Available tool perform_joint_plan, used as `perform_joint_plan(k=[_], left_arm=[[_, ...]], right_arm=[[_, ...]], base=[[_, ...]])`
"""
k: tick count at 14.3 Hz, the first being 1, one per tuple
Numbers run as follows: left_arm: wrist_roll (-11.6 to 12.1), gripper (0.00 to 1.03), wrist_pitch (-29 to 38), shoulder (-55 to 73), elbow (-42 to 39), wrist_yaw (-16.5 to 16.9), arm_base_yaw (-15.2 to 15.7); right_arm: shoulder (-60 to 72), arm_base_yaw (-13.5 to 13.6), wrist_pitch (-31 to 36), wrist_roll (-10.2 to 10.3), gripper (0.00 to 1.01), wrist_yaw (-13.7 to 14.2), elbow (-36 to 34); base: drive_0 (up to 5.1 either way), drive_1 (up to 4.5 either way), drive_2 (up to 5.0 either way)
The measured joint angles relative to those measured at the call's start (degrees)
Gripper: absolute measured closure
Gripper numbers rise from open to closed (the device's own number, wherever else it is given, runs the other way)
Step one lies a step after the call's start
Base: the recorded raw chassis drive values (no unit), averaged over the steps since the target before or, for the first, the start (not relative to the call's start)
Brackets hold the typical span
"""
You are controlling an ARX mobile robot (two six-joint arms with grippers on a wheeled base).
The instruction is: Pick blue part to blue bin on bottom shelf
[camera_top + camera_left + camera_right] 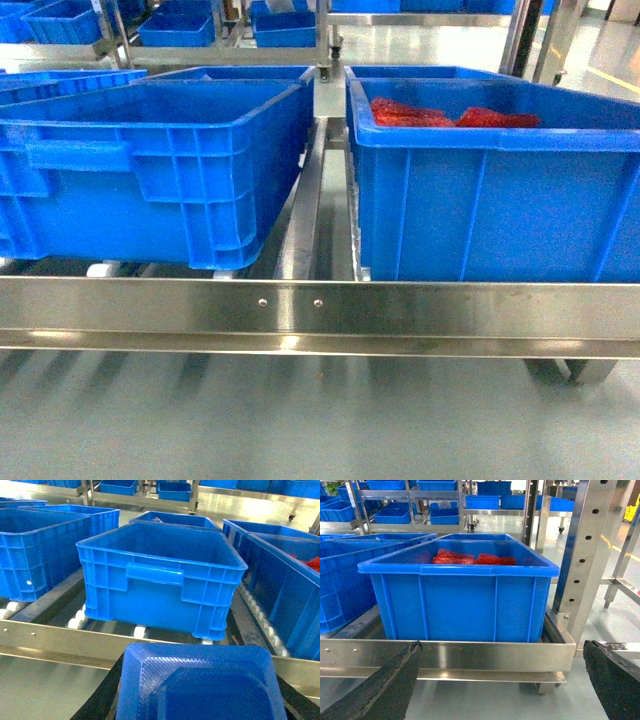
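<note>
So the blue part (200,685) was right up against the left wrist camera, filling the bottom of that view. It looked like a moulded tray sort of thing with a raised rim and a woven texture on the top edge. The left fingers (100,695) showed as dark shapes on either side of it, pressed close against both edges, so they were clamped on the part.

The part sat in front of the bottom shelf (320,305), on the near side of its steel front rail with the two little screws. It wasn't over any bin.

Directly ahead of it in the left wrist view was an empty blue bin (160,575) with a ribbed wall and a handle lip, sitting on the white rollers (75,622) of the shelf. More blue bins stood on both sides of it.

In the head view that bin was on the left of the centre rail (305,200), and a second, smooth-walled bin (490,200) was on the right with red parts (450,115) inside.

The right fingers (602,680) were spread wide, one dark pad in each bottom corner of the right wrist view, with nothing between them. They hung in front of the bin with the red parts, next to a perforated steel post (585,555).

Neither arm showed up in the head view.
</note>
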Motion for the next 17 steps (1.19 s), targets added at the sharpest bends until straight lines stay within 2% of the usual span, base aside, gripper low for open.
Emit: perform_joint_plan(k=[17], left_arm=[[0.0,0.59,-0.1,0.1,0.0,0.0,0.0]], right_arm=[[0.0,0.0,0.0,0.0,0.03,0.0,0.0]], base=[[-0.1,4.02,-4.2]])
